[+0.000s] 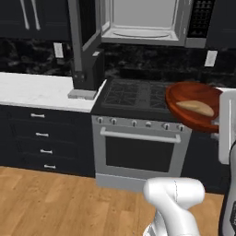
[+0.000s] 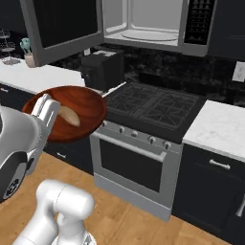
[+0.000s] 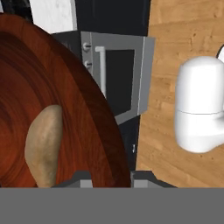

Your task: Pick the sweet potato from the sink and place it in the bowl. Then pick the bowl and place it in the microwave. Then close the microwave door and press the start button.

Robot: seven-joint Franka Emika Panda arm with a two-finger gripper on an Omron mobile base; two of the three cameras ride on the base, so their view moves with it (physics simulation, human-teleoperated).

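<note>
Left base view showed one bowl lifted in front of the stove, one sweet potato inside; the jaws clamped its rim. One microwave stood open above.

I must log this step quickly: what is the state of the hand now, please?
Hand: closed on the rim of the bowl, held in the air with the sweet potato inside.

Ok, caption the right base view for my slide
Gripper carries bowl holding sweet potato toward open microwave.
</note>
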